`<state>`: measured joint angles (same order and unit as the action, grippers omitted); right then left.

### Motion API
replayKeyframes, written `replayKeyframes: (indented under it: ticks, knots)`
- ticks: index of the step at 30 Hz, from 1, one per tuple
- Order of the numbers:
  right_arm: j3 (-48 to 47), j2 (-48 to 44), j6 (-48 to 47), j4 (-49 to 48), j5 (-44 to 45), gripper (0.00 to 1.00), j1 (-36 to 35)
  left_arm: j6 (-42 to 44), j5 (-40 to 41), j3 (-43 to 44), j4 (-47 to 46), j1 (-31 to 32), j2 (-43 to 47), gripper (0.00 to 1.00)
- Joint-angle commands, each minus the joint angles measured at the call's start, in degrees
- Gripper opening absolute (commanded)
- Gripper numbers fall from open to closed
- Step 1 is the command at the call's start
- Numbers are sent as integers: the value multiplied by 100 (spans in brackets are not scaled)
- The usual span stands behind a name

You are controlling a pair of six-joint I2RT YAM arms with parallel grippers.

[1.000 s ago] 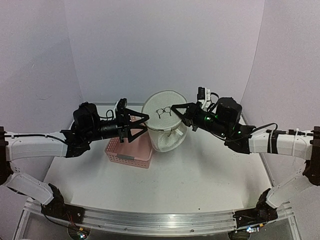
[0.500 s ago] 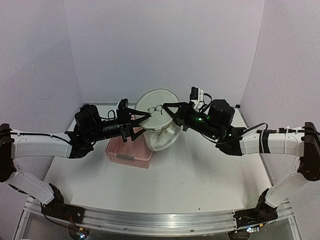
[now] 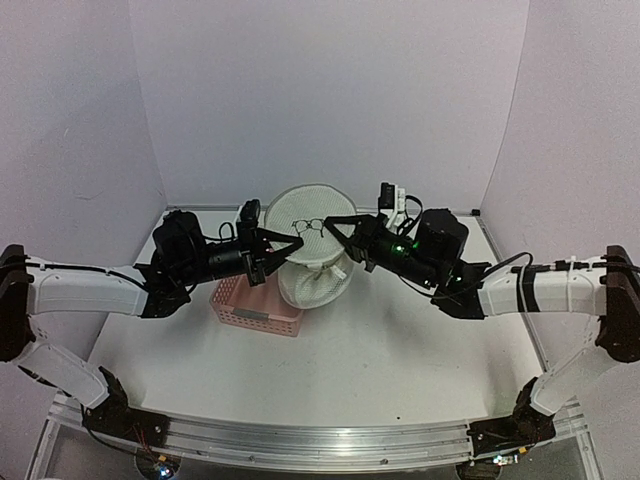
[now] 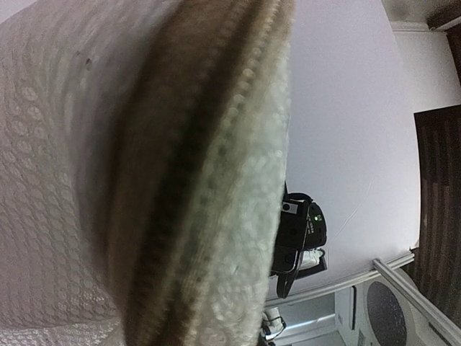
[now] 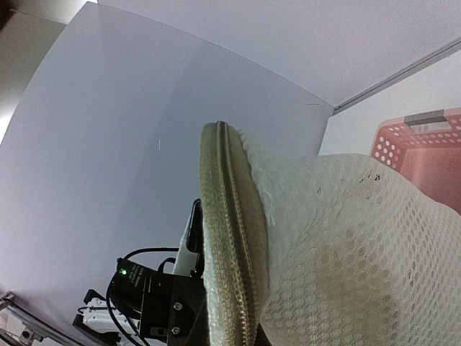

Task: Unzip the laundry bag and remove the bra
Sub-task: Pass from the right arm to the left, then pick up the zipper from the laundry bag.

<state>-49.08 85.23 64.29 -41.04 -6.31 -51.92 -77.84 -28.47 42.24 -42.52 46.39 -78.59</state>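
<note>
The laundry bag [image 3: 312, 268], a white mesh drum, hangs above the table between both arms, its round face with the small black drawing [image 3: 312, 224] turned up toward the camera. My left gripper [image 3: 297, 240] is shut on the left side of its top rim. On the right side of that rim my right gripper [image 3: 335, 224] is shut too. The zippered hoop edge fills the left wrist view [image 4: 209, 180] and runs up the middle of the right wrist view [image 5: 230, 245], hiding both sets of fingers. The bra is hidden.
A pink slotted basket [image 3: 252, 305] sits on the table just below and left of the bag, and shows behind the mesh in the right wrist view [image 5: 425, 144]. White walls close in the back and sides.
My left gripper has closed on the bag's rim. The right arm has carried the bag a little to the left and toward the left gripper, tilting its round face flatter.
</note>
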Motion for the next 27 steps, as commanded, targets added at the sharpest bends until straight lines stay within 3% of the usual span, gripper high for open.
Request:
replayKeyframes:
  ticks: [1, 5, 8, 18, 27]
  knots:
    - [113, -572, -337, -44, -15, 2, -52, 104, 33, 91, -415, 3, 43, 0]
    - [185, -972, -809, 757, 105, 46, -59, 132, 156, 55, -401, -24, 133, 0]
    - [432, -1346, -1014, 1251, 279, 66, -55, 108, 275, -12, -401, -66, 175, 0]
    - [514, -2120, -1235, 2895, 437, 68, -151, 245, 707, 60, -312, -95, 100, 0]
    - [-389, -1502, -1272, 3468, -212, 66, -579, 657, 1256, 414, 757, -95, 197, 0]
